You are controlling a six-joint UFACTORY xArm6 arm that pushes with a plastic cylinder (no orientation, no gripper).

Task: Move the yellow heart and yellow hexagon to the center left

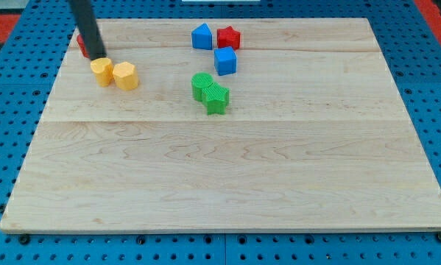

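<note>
My tip stands at the upper left of the desk, just above the yellow heart. The yellow hexagon touches the heart on its right. A red block is half hidden behind the rod. The rod has no end effector to open or close.

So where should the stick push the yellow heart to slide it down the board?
There's nothing to grip with, only pushing. My tip sits just above the yellow heart, at its top edge. Pushing that edge toward the view's bottom probably works best. The yellow hexagon touches its right side, so it may need separate nudges.
</note>
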